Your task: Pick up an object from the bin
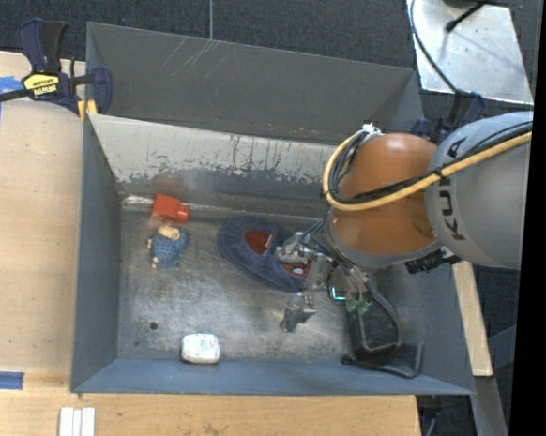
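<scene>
Camera view: the pincer point(295, 314) is seen low over the bare floor of the grey metal bin point(97, 246), right of frame centre, under the orange-covered wrist. How far it is opened cannot be told, nor whether anything is gripped. The dark blue fabric slipper with a red lining point(252, 247) is lain just up-left of the pincer, its right end overlapped by the wrist. A red block point(170, 208) and a small blue-and-tan figure point(165, 245) are placed further left, a white oval pebble-like piece point(201, 349) at lower centre, a black flat object point(383, 344) at lower right.
</scene>
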Available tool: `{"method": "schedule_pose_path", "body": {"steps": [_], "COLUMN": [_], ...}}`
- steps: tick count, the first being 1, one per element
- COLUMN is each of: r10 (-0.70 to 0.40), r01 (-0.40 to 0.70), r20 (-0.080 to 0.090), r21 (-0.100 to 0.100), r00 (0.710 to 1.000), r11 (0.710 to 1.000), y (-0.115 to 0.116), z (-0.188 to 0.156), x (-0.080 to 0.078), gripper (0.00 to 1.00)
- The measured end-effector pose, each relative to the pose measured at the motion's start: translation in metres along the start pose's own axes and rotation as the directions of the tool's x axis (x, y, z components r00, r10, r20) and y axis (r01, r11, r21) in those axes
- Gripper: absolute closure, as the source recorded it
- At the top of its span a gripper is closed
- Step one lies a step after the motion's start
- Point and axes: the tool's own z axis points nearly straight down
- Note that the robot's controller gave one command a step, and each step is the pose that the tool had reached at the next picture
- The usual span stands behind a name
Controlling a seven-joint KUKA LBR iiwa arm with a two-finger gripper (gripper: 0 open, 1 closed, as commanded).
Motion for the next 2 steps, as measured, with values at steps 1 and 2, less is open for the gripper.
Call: {"method": "schedule_pose_path", "body": {"steps": [1,2], "r10": [0.237,0.288], "r01": [-0.237,-0.288], "r20": [0.014,0.010], "r21": [-0.007,-0.003], "r00": [0.971,0.957], "r11": [0.972,0.957], "y": [-0.013,0.016], "z": [0.055,0.030], "x": [-0.063,-0.071], "gripper": [0.00,0.00]}}
